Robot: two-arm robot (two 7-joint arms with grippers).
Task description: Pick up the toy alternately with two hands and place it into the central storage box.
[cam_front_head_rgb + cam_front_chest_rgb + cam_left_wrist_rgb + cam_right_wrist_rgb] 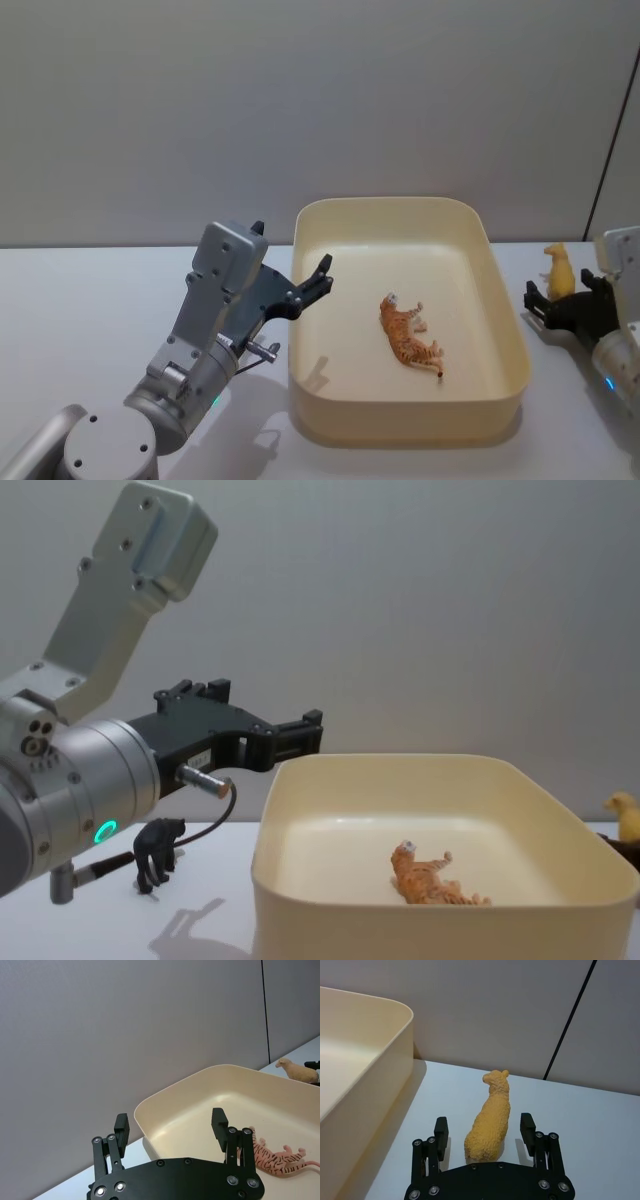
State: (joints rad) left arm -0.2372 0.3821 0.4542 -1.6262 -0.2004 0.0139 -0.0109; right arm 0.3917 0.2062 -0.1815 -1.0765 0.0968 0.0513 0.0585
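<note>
Yellow toy (492,1110) stands between the right hand's (484,1123) spread fingers (526,1125).

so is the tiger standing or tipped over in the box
Tipped over: the tiger lies on its side on the storage box floor.

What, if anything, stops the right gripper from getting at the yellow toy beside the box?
Nothing visible, so probably yes. The right gripper is open, and the yellow toy stands upright on the table between its fingers, touching neither. The storage box wall sits off to one side, clear of them.
</note>
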